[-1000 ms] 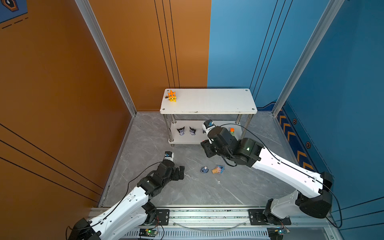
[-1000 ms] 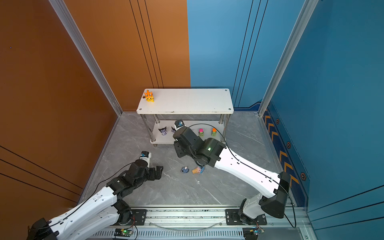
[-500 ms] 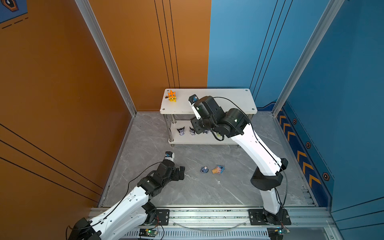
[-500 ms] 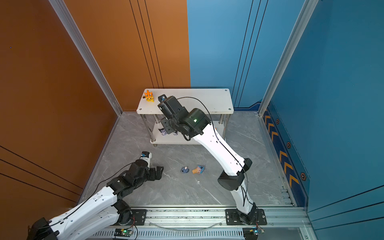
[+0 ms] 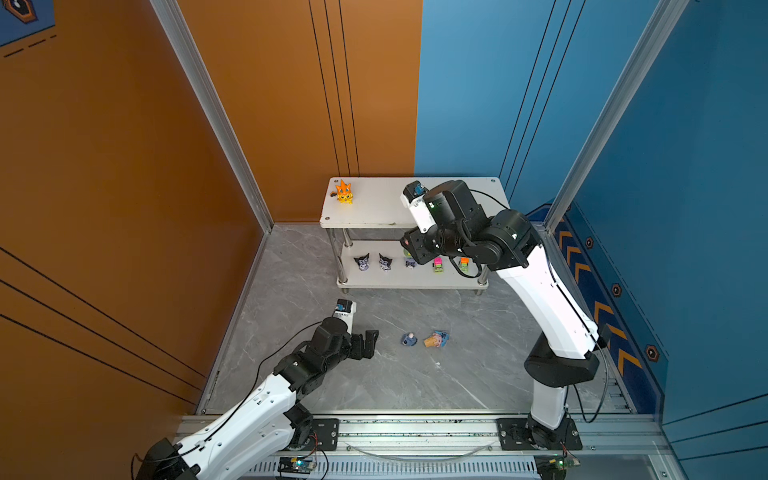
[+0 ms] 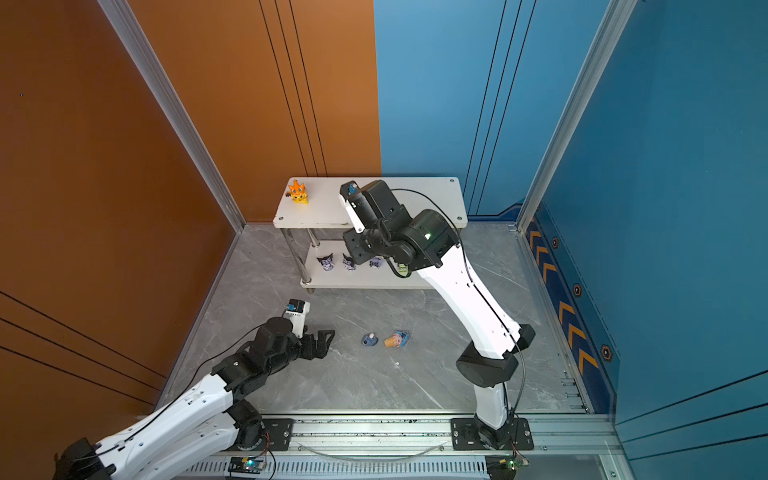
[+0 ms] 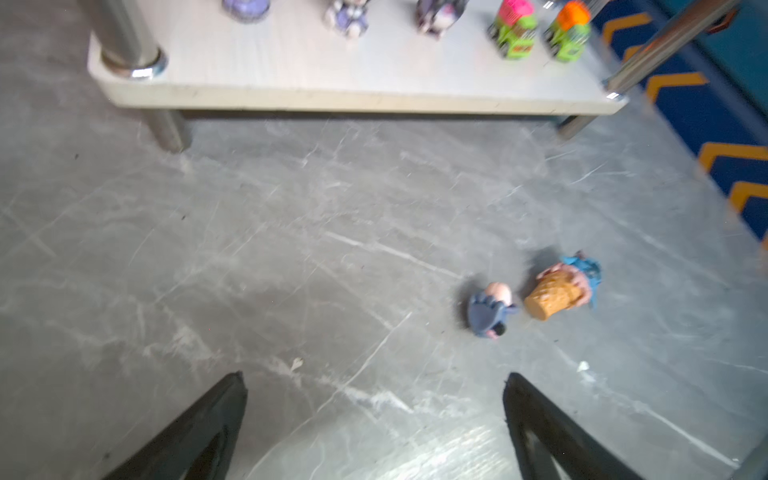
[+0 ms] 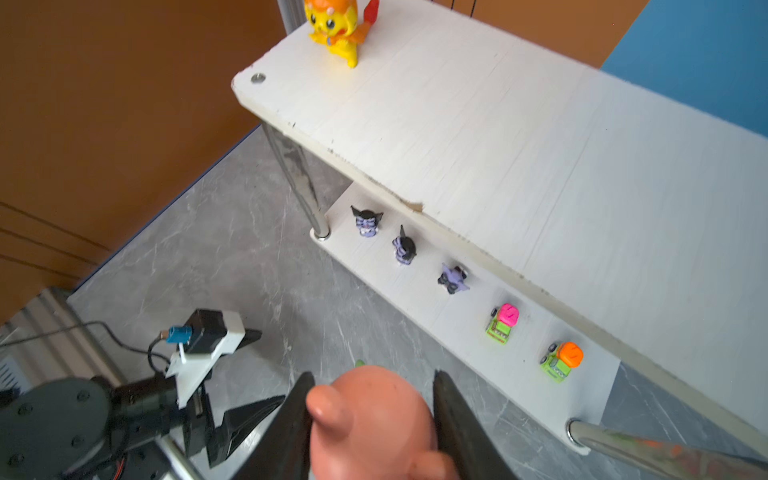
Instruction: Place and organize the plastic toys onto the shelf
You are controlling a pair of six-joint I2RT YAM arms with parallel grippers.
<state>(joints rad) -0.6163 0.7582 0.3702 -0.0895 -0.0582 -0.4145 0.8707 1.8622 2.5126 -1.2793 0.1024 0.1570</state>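
Pink plastic bear figurine (image 8: 374,419) pinched between the two black fingers of the right gripper (image 8: 373,384). Fingers partly closed, pressed against both sides of its round body. Held in the air, off every surface, at the front edge of the small two-tier white shelf with chrome posts (image 5: 374,210), near the middle of the upper board in both top views.

On the upper board, only an orange spiky plastic creature (image 5: 344,192), upright near the far left corner.

On the lower board, one row, left to right in a top view:
- three black-and-purple eared heads (image 5: 385,262), each apart from its neighbour
- pink-topped green block (image 5: 437,264)
- orange-topped green block (image 5: 464,264), nearest the right front post

Off the shelf, on the grey marbled floor (image 5: 374,386), two toys:
- grey-blue donkey figurine (image 5: 409,339)
- blue figurine on a tan cone (image 5: 436,338), lying on its side just to the right of the donkey figurine

Whether those two touch: cannot tell.

Left gripper (image 5: 368,341) spread wide, nothing between its fingers. Low over the floor, left of the donkey figurine and near it, fingertips pointing towards the two floor toys without reaching them.
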